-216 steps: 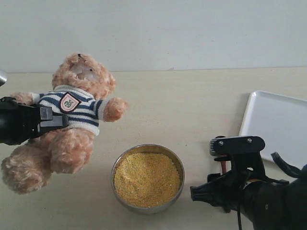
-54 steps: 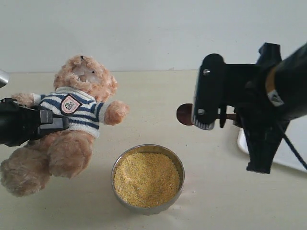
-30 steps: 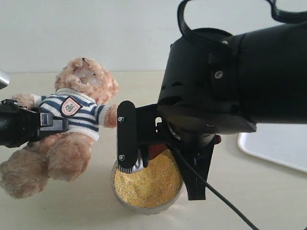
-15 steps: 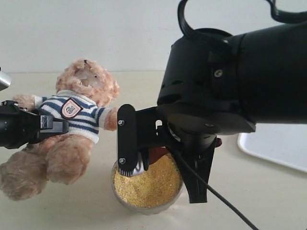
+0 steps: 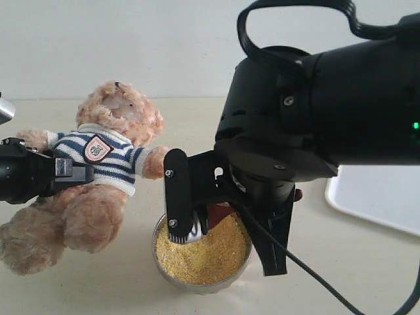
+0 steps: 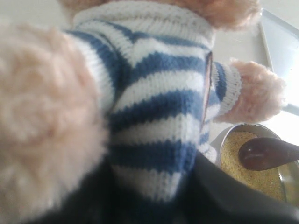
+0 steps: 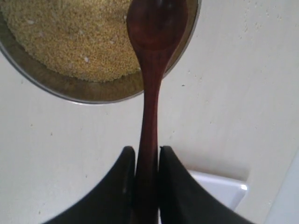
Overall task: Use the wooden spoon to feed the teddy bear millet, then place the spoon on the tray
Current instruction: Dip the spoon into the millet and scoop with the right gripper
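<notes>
Having risen from low down by the tray (image 5: 380,190), the right arm now hangs over the steel bowl (image 5: 156,252); its end effector (image 7: 147,161) is pinched tight on the handle of the wooden spoon (image 7: 150,84), whose round head sits just over the millet (image 7: 70,42) near the rim; whether it touches the grain I cannot tell. The left end effector (image 5: 65,172) is clamped on the teddy bear (image 5: 108,147), propping it beside the bowl; the tray lies well apart on the surface (image 5: 367,262). Scooping looks to be the step in hand; next the head must dip under the grain, lift level, then travel to the bear's muzzle.
</notes>
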`<state>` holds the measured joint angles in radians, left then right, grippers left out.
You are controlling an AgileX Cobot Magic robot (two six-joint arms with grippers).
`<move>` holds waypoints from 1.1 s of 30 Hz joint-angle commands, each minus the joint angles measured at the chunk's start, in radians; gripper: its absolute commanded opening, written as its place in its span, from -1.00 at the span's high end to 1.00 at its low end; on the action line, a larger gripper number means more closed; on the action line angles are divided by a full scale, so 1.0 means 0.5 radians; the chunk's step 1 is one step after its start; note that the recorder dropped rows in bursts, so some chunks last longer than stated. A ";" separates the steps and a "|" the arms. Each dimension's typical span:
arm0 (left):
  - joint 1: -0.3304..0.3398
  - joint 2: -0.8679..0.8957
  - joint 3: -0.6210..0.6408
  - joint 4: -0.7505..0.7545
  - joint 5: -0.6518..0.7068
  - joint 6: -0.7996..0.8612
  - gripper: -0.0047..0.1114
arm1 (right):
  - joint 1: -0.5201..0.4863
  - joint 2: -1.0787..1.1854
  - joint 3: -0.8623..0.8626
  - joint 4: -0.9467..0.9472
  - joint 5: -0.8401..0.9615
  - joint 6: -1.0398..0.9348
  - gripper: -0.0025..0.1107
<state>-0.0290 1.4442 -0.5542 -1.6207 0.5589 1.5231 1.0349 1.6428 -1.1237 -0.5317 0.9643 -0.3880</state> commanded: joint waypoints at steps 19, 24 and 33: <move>-0.009 -0.002 0.004 -0.008 0.030 0.008 0.83 | -0.015 0.088 -0.009 0.059 -0.118 0.114 0.96; -0.009 -0.002 0.004 -0.008 0.030 0.008 0.83 | -0.015 0.088 -0.009 0.062 -0.118 0.106 0.96; -0.009 -0.002 0.004 -0.001 0.026 0.008 0.83 | -0.015 0.088 -0.009 0.189 -0.102 0.040 0.96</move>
<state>-0.0290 1.4442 -0.5542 -1.6207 0.5589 1.5231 1.0343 1.6881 -1.1237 -0.4527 0.9096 -0.3581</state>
